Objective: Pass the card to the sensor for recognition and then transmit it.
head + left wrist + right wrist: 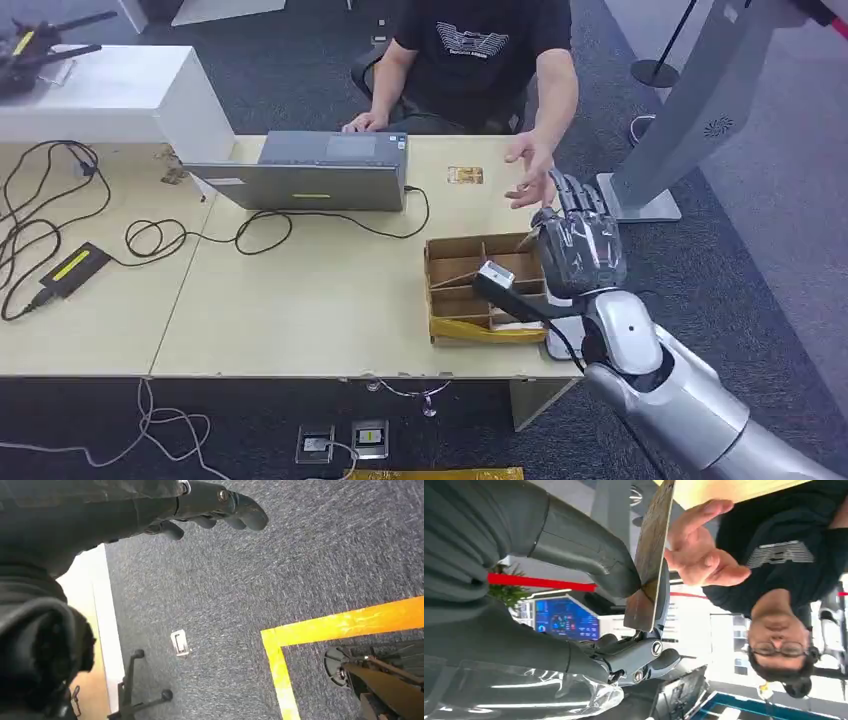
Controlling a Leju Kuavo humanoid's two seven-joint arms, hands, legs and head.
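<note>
My right hand is raised over the table's right end, back toward me, just beyond the cardboard box. In the right wrist view its thumb and a finger pinch a brownish card seen edge-on. The right hand holds it upright in front of a person's open hand. That person's hand hovers just past my fingers. My right wrist's black camera mount with a white head is above the box. My left hand hangs over the carpet, fingers loosely extended, holding nothing.
A second card lies on the table near the grey laptop. A person sits behind the table. Cables and a power brick lie at the left. A grey stand rises at the right.
</note>
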